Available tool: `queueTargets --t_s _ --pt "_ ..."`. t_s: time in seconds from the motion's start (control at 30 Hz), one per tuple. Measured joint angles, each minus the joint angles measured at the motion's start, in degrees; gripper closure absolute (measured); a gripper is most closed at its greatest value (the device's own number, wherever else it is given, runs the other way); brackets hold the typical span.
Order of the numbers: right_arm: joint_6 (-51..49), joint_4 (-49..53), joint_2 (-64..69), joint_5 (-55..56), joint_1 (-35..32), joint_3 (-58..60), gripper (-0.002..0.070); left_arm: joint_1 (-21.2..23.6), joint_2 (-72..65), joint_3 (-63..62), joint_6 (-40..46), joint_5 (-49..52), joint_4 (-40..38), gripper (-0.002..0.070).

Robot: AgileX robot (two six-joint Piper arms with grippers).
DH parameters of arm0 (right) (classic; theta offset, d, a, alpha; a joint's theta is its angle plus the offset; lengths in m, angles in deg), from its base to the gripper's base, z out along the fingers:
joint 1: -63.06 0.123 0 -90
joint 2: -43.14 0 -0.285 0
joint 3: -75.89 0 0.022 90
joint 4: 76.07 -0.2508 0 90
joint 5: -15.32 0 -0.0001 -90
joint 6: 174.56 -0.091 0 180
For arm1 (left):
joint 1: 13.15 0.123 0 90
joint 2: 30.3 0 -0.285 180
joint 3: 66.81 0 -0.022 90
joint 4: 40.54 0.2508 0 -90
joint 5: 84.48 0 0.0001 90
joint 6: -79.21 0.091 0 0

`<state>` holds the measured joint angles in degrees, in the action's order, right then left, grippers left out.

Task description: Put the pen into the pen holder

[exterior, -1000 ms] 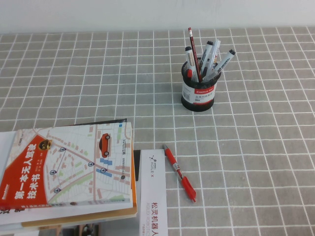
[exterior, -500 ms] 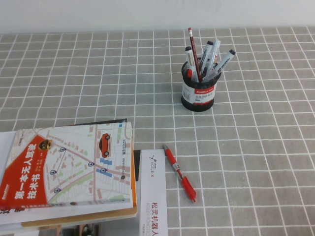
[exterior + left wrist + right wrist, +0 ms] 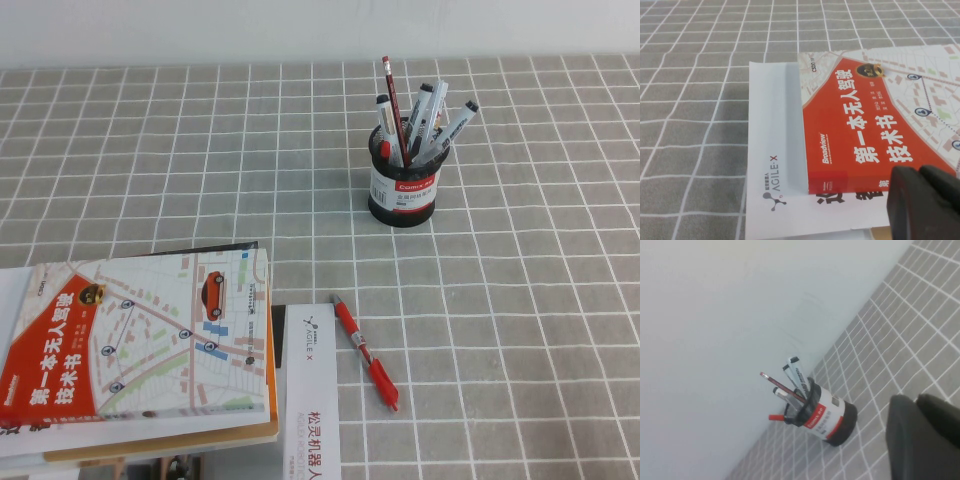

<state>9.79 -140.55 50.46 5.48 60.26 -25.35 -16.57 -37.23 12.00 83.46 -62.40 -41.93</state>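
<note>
Near the lower middle of the high view you have the red pen lying flat on the grid cloth, slanted, its tip just beside the white booklet and the stacked book. Up and to the right of centre stands the pen holder, already crowded with markers and a pencil, well apart from the pen.

Neither arm shows in that view. The left gripper hangs short of the book's red cover; the right gripper looks toward the holder from a distance. The dark fingers of both stand closed.

Nothing is grasped yet. Your risks: a flat, slanted pen can roll or skid if you close off-axis; approaching from the left may catch the booklet's edge. At the holder, the little free room means the pen could strike the standing markers, or tip the cup.
</note>
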Motion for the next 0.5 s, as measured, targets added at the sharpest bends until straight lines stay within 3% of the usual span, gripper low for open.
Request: queueTargets --t_s 0.33,0.5 --pt "8.2 -12.8 0.0 -5.7 0.0 0.0 0.0689 0.0 0.0 0.0 0.0 0.0 0.0 0.0678" --pt "26.4 -10.9 0.2 -16.3 0.0 -4.4 0.0689 0.0 0.0 0.0 0.0 0.0 0.0 0.0678"
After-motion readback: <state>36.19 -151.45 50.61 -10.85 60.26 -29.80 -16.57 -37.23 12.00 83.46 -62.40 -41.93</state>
